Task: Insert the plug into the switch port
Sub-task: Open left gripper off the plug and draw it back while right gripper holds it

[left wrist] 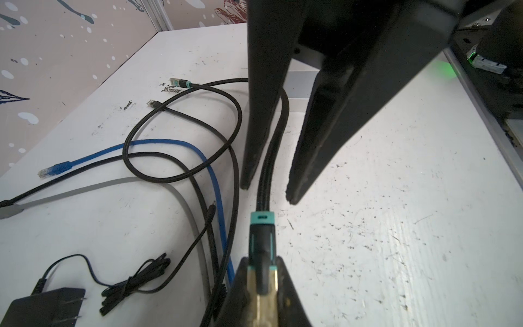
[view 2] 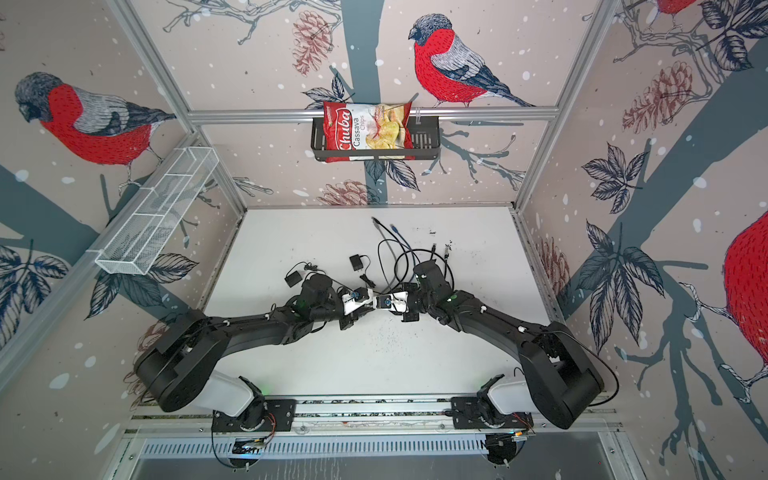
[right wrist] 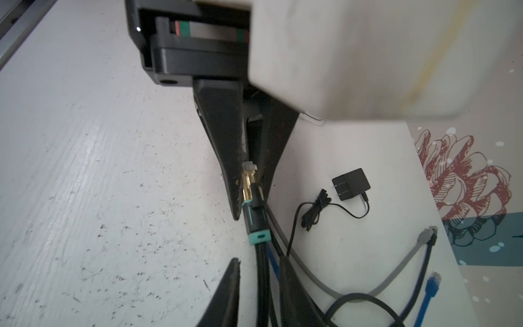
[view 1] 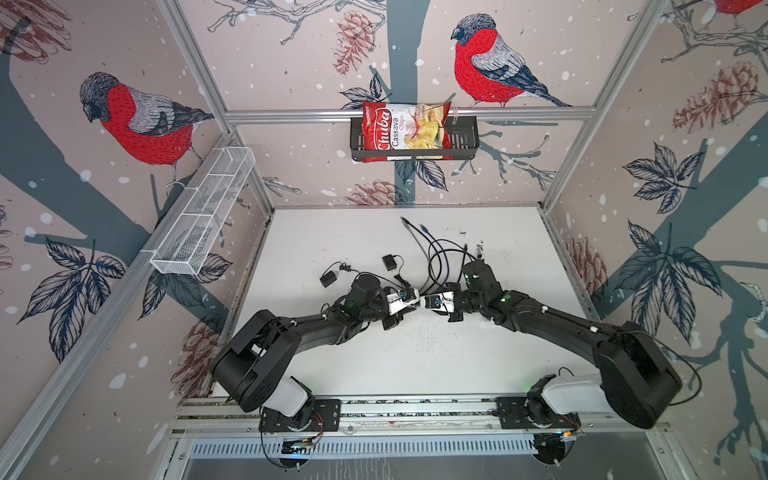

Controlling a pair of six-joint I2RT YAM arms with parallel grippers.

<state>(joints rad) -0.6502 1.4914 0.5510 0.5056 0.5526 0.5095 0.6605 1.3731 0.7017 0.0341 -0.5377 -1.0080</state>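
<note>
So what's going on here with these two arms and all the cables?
The left pincer is clamped on the gold plug of a black braided cable. The right pincer faces it, open, with its fingers either side of that cable behind the plug. Other cables lie loose on the white table. The plug isn't plugged into anything.

Arms low and inward, tips almost meeting; left tool (left wrist: 261, 266) clamped tight, right tool (right wrist: 259, 263) parted.

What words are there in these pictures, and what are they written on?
"Chuba": red chips bag in the black basket, both top views.
"Cassava Chips": same bag.
Small print at the bag's top corner: too blurred to read.
The plug, cables and adapter: no text readable.
</note>
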